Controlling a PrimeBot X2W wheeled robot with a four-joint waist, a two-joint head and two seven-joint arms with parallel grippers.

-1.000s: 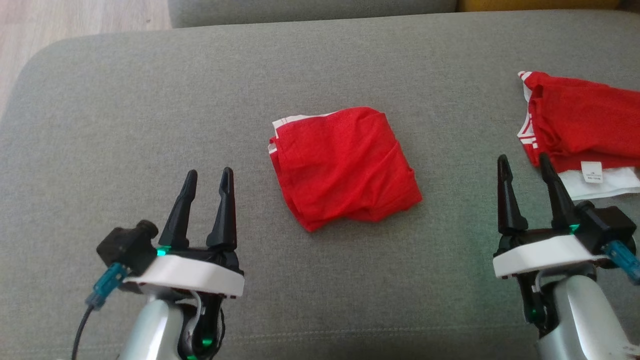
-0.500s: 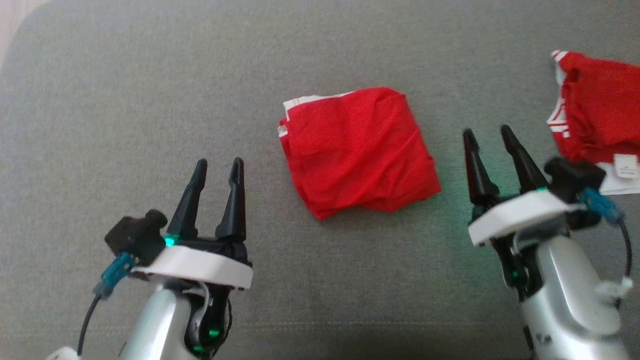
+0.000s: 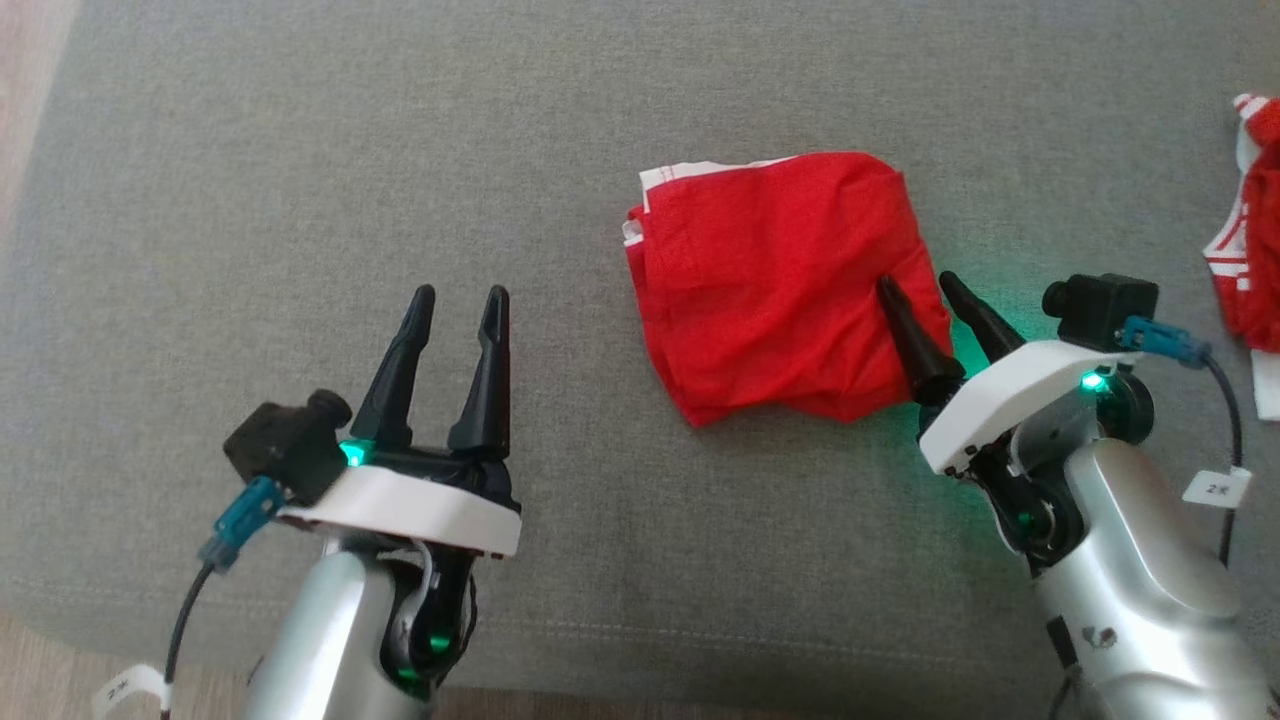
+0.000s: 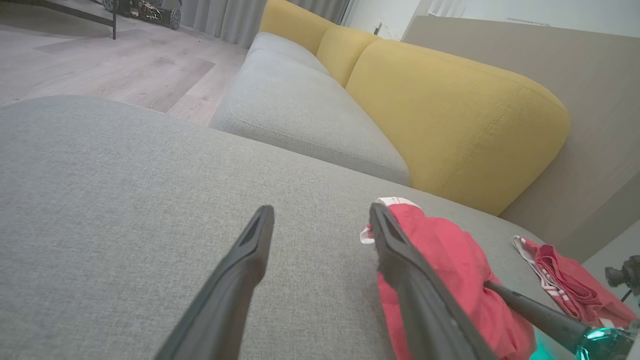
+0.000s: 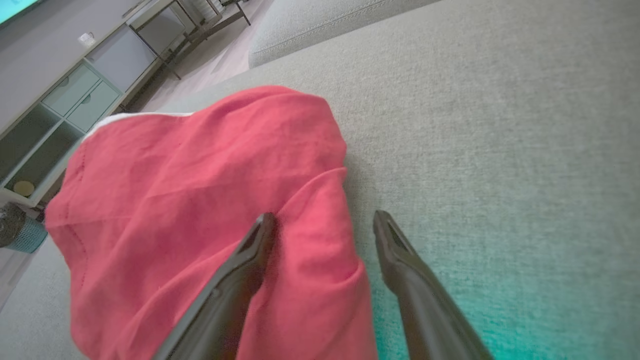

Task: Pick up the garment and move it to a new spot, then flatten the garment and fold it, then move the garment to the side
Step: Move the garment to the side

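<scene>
The garment [image 3: 780, 290], red with a white trim at its far left corner, lies folded in a rough square on the grey cushion [image 3: 300, 150]. My right gripper [image 3: 915, 285] is open at its right edge, one finger over the cloth and the other just off it. In the right wrist view the garment [image 5: 200, 190] has its edge fold running between the fingers of the right gripper [image 5: 325, 217]. My left gripper [image 3: 460, 297] stands open and empty to the left of the garment, clear of it. The left wrist view shows the left gripper [image 4: 321, 210] with the garment [image 4: 450, 255] to its right.
A second red garment [image 3: 1255, 250] with white stripes lies at the far right, also seen as a crumpled garment [image 4: 565, 280] in the left wrist view. The cushion's front seam runs along the bottom, with floor [image 3: 30, 60] to the left. Yellow back cushions [image 4: 450, 115] rise behind.
The head camera has shifted, sliding the scene rightward. My right gripper has moved from beside the second garment to the folded garment's right edge. The left gripper stays open, apart from the cloth.
</scene>
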